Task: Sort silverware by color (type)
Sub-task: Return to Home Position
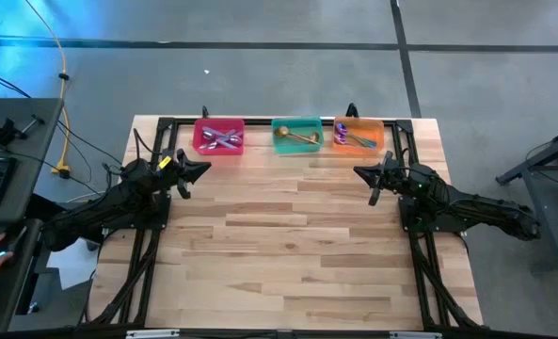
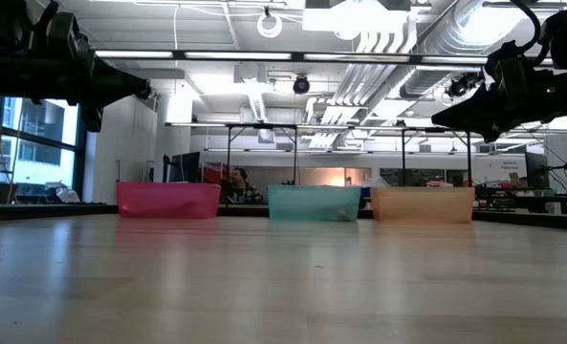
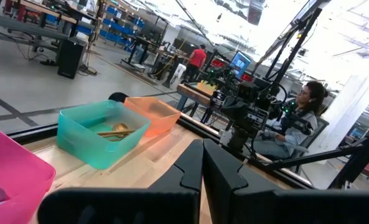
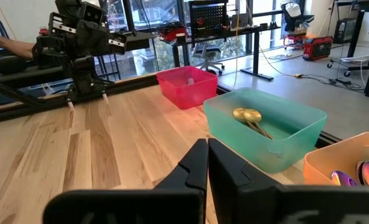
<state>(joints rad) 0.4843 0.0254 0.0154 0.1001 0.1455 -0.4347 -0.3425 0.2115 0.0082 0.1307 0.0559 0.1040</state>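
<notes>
Gold metal spoons [image 1: 300, 139] are lying in the green plastic bin [image 1: 277, 126]. Left tool [image 1: 196, 169] and right tool [image 1: 363, 173] are hanging near it, closed, empty; probably only parking is coming next.

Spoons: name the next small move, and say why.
Probably just retract to rest. Every spoon in view lies in the pink bin, green bin or orange bin, none on the table, and the left end effector and right end effector are shut and hold nothing.
</notes>
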